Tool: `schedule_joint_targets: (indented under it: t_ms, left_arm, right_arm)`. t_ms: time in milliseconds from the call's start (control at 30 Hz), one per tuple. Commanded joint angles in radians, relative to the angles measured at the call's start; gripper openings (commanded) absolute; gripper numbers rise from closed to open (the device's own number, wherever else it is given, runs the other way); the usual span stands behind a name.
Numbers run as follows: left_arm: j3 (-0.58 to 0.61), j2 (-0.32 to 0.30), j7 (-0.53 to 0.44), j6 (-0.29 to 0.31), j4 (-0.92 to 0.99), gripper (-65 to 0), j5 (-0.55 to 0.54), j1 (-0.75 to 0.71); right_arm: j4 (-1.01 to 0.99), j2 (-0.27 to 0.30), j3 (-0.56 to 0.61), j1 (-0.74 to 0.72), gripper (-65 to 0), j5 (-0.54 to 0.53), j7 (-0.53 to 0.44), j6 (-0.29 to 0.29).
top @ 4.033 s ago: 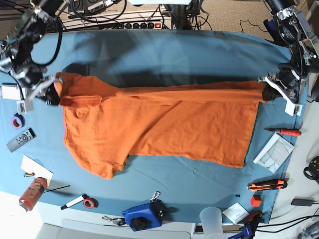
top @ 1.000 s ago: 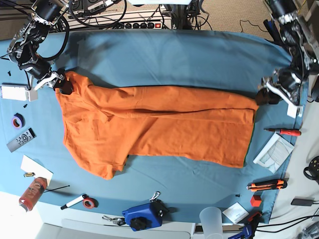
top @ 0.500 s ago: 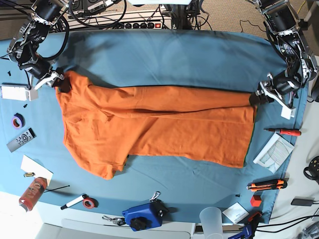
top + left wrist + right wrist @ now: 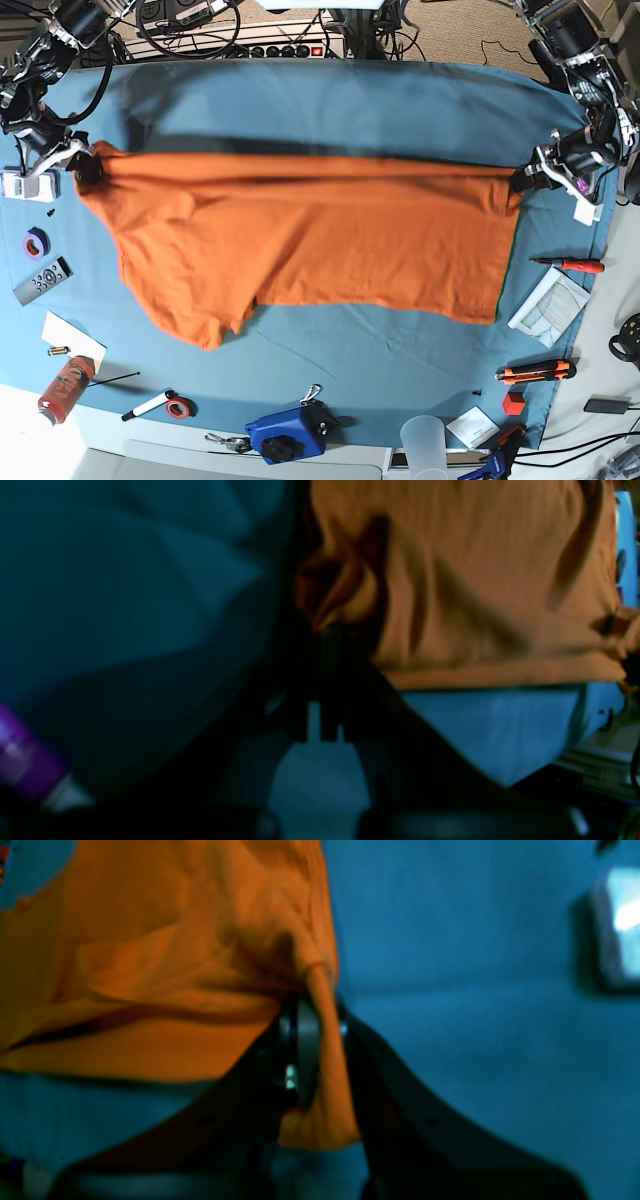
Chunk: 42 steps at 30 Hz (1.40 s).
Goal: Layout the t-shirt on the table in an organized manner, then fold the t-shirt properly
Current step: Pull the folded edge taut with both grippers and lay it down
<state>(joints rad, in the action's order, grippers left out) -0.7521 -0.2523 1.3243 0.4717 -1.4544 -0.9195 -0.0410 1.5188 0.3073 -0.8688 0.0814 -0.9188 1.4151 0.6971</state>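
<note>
The orange t-shirt (image 4: pixel 310 235) is stretched wide across the blue-teal table (image 4: pixel 330 110), its far edge pulled taut in a straight line between both arms. My left gripper (image 4: pixel 525 180) is at the shirt's right corner in the base view. The left wrist view shows it (image 4: pixel 330 640) shut on a bunched fold of orange fabric (image 4: pixel 470 580). My right gripper (image 4: pixel 85 168) is at the shirt's left corner. In the right wrist view it (image 4: pixel 315 1040) is shut on a pinch of the cloth (image 4: pixel 165 965), and a flap hangs down between the fingers.
At the right edge lie a red screwdriver (image 4: pixel 570 265), papers (image 4: pixel 548 305) and an orange cutter (image 4: pixel 537 372). Along the front are a blue device (image 4: pixel 288 435), a plastic cup (image 4: pixel 425 440), a marker (image 4: pixel 150 404) and an orange-red bottle (image 4: pixel 65 388). A remote (image 4: pixel 42 281) and purple tape (image 4: pixel 36 241) sit at left.
Both grippers have closed on the shirt's far corners and pulled apart. The right gripper moved toward the view's left, and the folded upper part has spread out and drawn taut.
</note>
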Motion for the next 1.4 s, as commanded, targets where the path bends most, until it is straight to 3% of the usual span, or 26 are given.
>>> schedule_joint_targets:
  t_ms: [0, 533, 633, 667, 733, 833, 900, 1033, 1133, 1367]
  left_arm:
    - [-0.003, -0.017, -0.008, 0.001, -0.024, -65.0, -0.029, -0.01]
    - [-0.032, -0.035, -0.028, 0.001, -0.301, -65.0, -0.042, -0.261]
    - [-0.032, -0.036, -0.031, 0.035, -0.301, -65.0, -0.043, -0.262]
    - [-0.032, -0.036, -0.031, 0.046, -0.301, -63.3, -0.042, -0.262]
    - [-0.032, -0.036, -0.031, 0.046, -0.301, -49.6, -0.042, -0.262]
    - [-0.032, -0.036, -0.031, 0.039, -0.301, -36.1, -0.043, -0.261]
    - [-0.032, -0.04, -0.03, 0.015, -0.301, -35.6, -0.049, -0.261]
    - [-0.054, -0.047, -0.015, 0.016, -0.302, -35.6, -0.05, -0.261]
    - [-0.095, -0.047, -0.015, 0.016, -0.302, -35.6, -0.047, -0.261]
    - [-0.149, -0.047, -0.016, 0.02, -0.302, -35.6, -0.046, -0.261]
  right_arm:
    - [0.019, 0.026, -0.008, 0.001, -65.0, -0.035, -0.019, 0.001]
    - [0.021, 0.022, -0.082, 0.186, -65.0, -0.182, -0.019, 0.001]
    - [0.021, 0.023, -0.082, 0.187, -65.0, -0.194, -0.019, 0.001]
    - [0.021, 0.023, -0.082, 0.187, -65.0, -0.193, -0.019, 0.001]
    - [0.021, 0.023, -0.082, 0.187, -63.2, -0.192, -0.019, 0.001]
    - [0.021, 0.026, -0.082, 0.188, -49.6, -0.192, -0.019, 0.001]
    - [0.021, 0.041, -0.082, 0.187, -48.6, -0.206, -0.019, 0.001]
    - [0.021, 0.1, -0.086, 0.187, -48.6, -0.299, -0.019, 0.001]
    - [0.021, 0.127, -0.1, 0.187, -48.6, -0.304, -0.019, 0.001]
    - [0.021, 0.127, -0.106, 0.187, -48.3, -0.304, -0.019, 0.001]
